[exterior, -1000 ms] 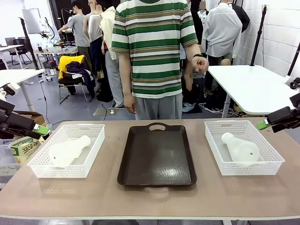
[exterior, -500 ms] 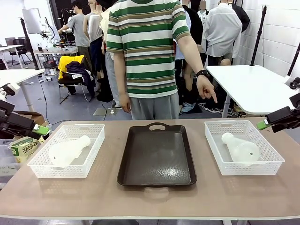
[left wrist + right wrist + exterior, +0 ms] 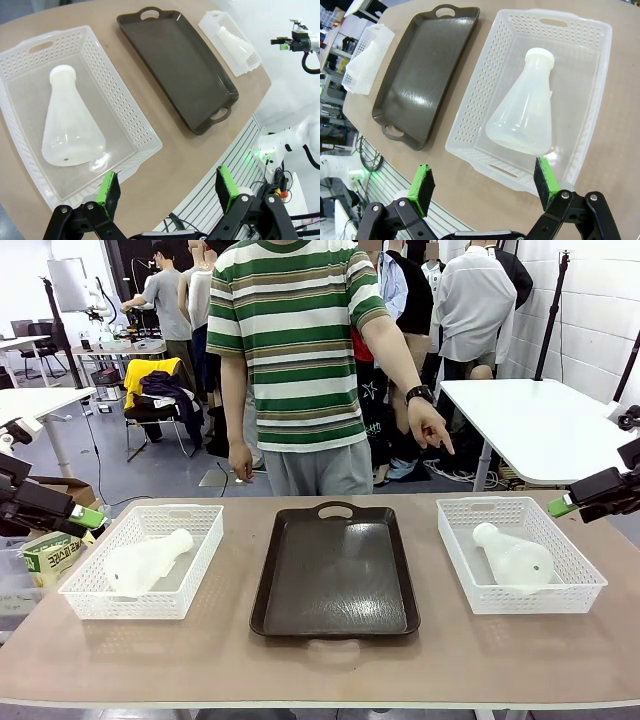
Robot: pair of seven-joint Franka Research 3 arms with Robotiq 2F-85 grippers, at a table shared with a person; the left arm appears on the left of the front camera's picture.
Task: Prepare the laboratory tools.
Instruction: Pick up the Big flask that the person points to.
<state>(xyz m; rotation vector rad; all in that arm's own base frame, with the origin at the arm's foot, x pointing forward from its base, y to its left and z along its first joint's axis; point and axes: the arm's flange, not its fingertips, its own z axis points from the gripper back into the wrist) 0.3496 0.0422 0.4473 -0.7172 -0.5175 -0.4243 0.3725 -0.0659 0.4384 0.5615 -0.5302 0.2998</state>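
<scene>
One frosted conical flask lies on its side in the left white mesh basket; my left wrist view shows this flask from above. The other flask lies in the right basket, and the right wrist view has that flask below it. My left gripper hovers off the table's left edge, open and empty, as its wrist view shows. My right gripper hangs beyond the right edge, open and empty.
A dark brown tray with handles sits bare in the table's middle. A person in a striped shirt stands at the far side, one hand pointing down toward the right. A green box sits left of the table.
The person has shifted left and lowered an arm from a raised fist to a downward point toward the right basket. Both grippers and both flasks stayed still.
</scene>
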